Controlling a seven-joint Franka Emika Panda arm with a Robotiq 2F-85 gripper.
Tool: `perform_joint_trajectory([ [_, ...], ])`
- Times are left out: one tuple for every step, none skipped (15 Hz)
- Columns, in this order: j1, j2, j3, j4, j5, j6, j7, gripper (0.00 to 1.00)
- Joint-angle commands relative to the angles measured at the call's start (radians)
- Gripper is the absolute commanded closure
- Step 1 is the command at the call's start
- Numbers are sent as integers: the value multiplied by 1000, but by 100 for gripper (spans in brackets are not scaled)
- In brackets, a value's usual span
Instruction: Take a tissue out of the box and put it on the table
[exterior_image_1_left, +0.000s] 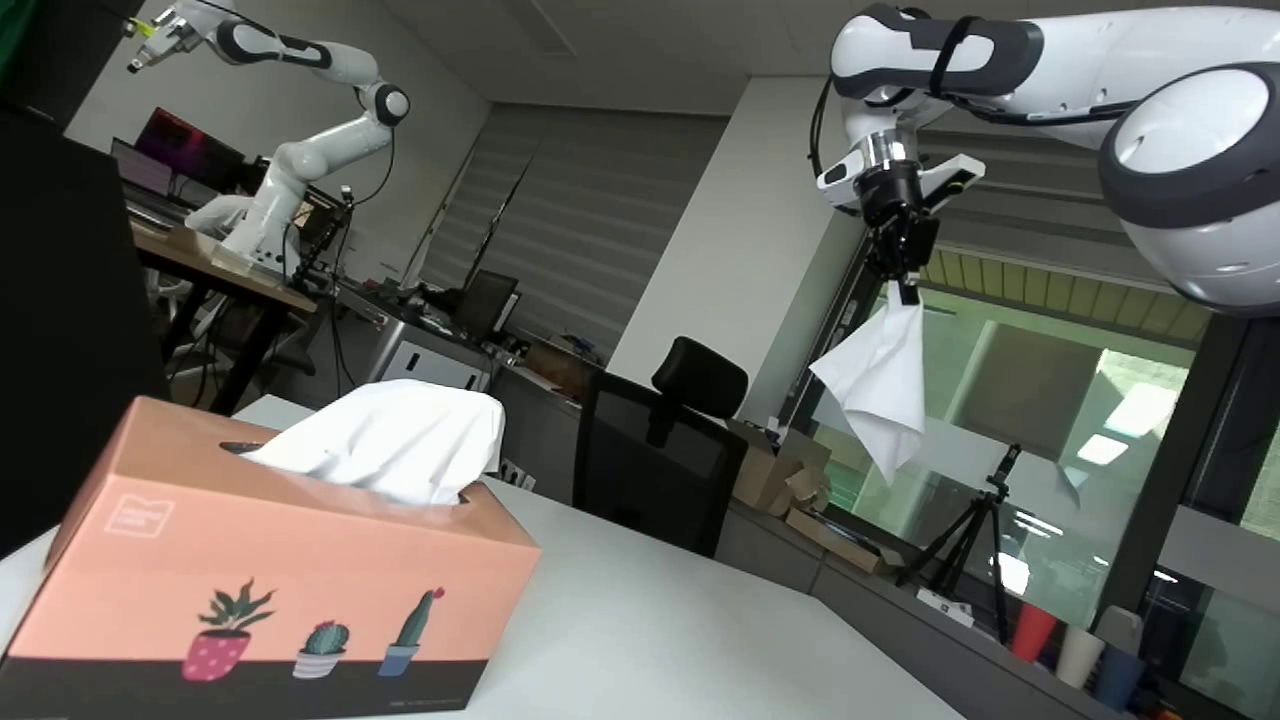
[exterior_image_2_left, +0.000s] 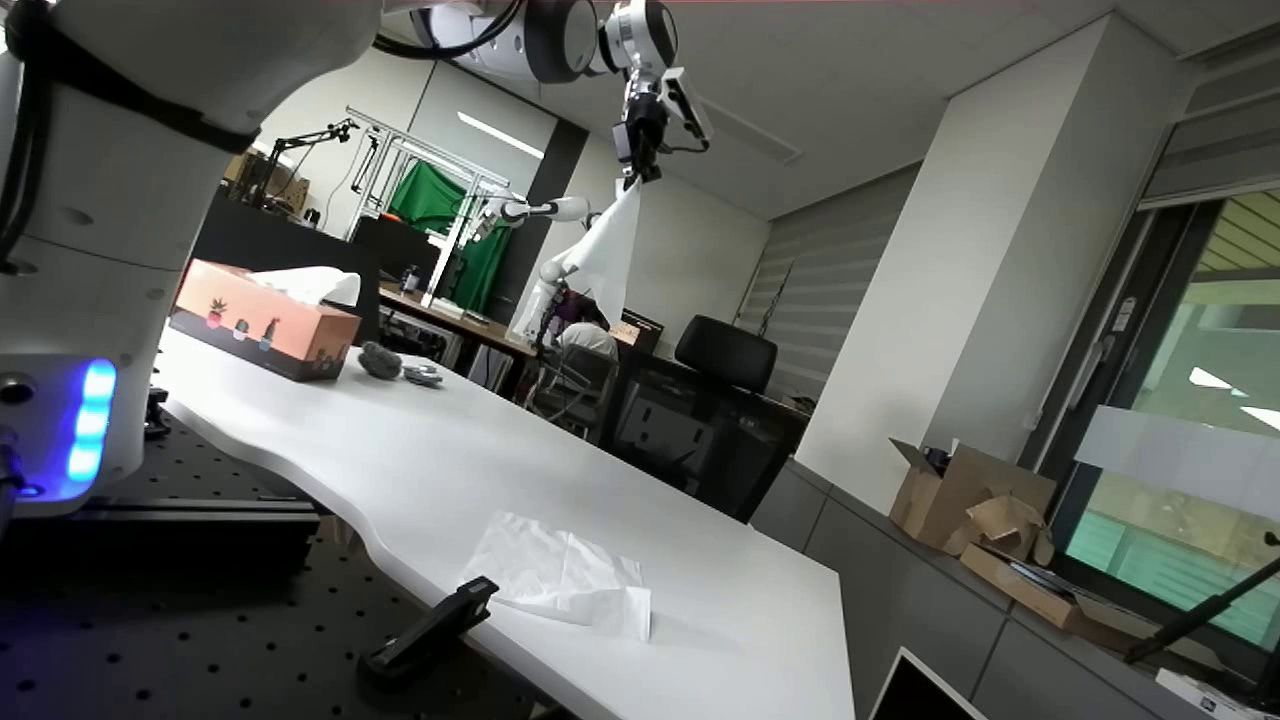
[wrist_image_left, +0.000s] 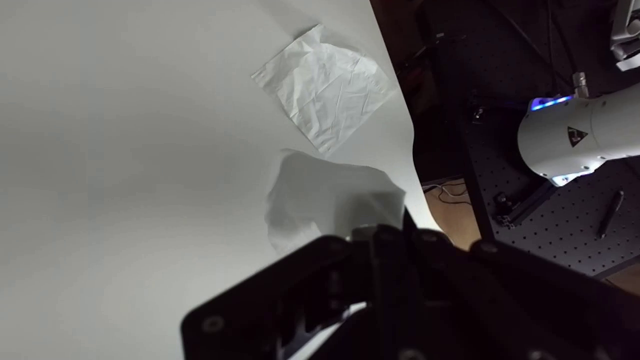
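White arm (exterior_image_1_left: 1070, 60), grey bands (exterior_image_1_left: 1155, 207), blue light strip (exterior_image_2_left: 92, 420); black claw (exterior_image_1_left: 909, 288).

Over by the window (exterior_image_1_left: 1040, 400) a black tripod (exterior_image_1_left: 975, 530) stands, and near its feet I make out what look like cups (exterior_image_1_left: 1080, 656), red, cream and blue in a row. Opened cardboard boxes (exterior_image_2_left: 1010, 480) sit beside the white pillar (exterior_image_2_left: 935, 280); on its other side hang wide grey blinds (exterior_image_1_left: 580, 200). A black office chair (exterior_image_1_left: 650, 470) with a mesh back stands nearer by. Farther off, green drapes (exterior_image_2_left: 430, 195) hang beyond a wooden desk (exterior_image_2_left: 470, 322). Two small grey lumps (exterior_image_2_left: 380, 360) lie close together, too indistinct to name.
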Motion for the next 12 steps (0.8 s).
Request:
perform_joint_trajectory([
  [-50,-30,17,-14,86,36,81,100],
  [-61,-29,18,-14,102,45,86,100],
  [-71,-28,18,-14,114,53,86,100],
  [-80,-28,17,-16,122,57,83,100],
  [-89,-27,15,-16,128,62,78,100],
  [-95,-28,13,-16,129,63,74,100],
  [-102,-27,13,-16,133,66,70,100],
  [-107,-26,12,-16,134,69,67,100],
  [-110,-24,11,-16,134,75,67,100],
  [-113,-20,10,-16,134,81,68,100],
  [-115,-16,11,-14,135,82,66,100],
  [-117,-10,11,-11,136,84,66,100],
])
